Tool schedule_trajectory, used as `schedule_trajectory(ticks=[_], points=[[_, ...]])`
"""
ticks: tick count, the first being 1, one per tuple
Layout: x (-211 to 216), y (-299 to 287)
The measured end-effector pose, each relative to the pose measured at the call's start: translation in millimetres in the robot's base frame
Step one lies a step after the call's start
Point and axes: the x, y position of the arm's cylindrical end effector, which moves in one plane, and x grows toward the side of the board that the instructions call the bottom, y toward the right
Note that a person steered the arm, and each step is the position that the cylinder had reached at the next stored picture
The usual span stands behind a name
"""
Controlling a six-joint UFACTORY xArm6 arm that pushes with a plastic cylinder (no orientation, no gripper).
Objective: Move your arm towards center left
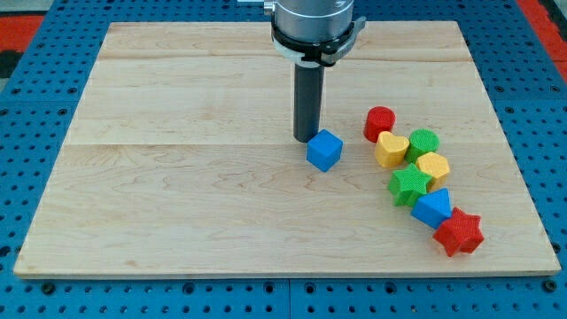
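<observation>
My tip (306, 138) rests on the wooden board (177, 177) a little above centre, just up and left of a blue cube (325, 150), almost touching it. To the right lies a cluster of blocks: a red cylinder (379, 123), a yellow heart (391, 150), a green cylinder (423, 143), a yellow hexagon (432, 167), a green star (408, 186), a blue wedge-like block (431, 208) and a red star (459, 233).
The board lies on a blue pegboard table (35, 97). The arm's grey wrist (312, 27) hangs over the board's top edge. A red patch (27, 22) shows at the view's top left corner.
</observation>
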Motion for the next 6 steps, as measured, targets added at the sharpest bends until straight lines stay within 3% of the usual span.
schedule_trajectory(ticks=[3, 6], points=[[16.6, -74.2], [17.1, -78.3]])
